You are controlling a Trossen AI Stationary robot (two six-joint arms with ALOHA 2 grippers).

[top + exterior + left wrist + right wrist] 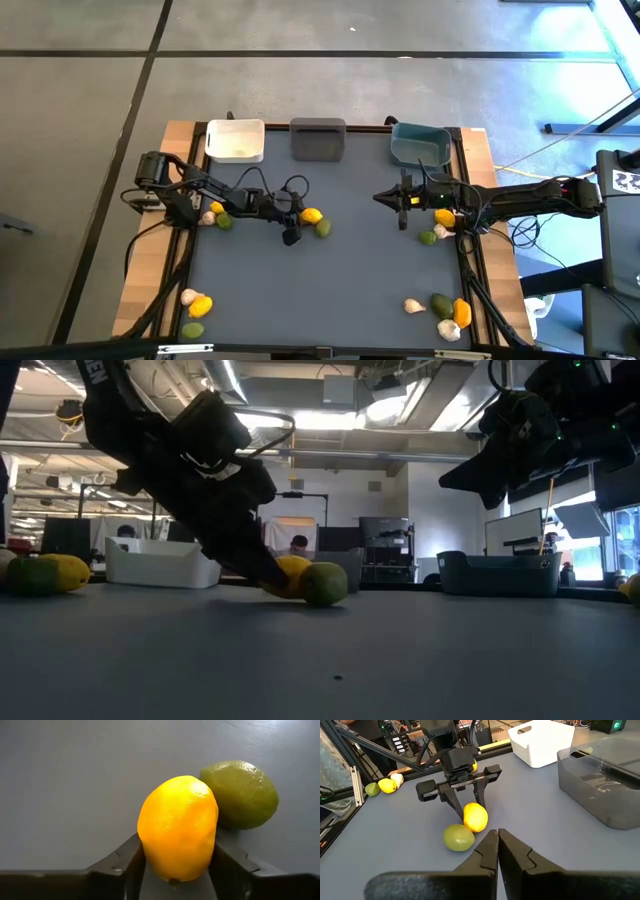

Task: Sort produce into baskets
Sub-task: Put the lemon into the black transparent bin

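Between left pincer (177, 870) fingers: lemon (178, 827), lime (241, 793) touching beyond.

Left arm reaching from the left edge toward centre frame in the high view, its tool (470, 807) angled low, fingers (125, 865) parted, right arm stretched in from the right edge, its tool (497, 842) raised, fingers pressed together

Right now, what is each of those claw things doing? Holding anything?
Left tool: closed around the yellow lemon on the table, green lime beside it.
Right tool: shut, empty, raised near the teal basket.
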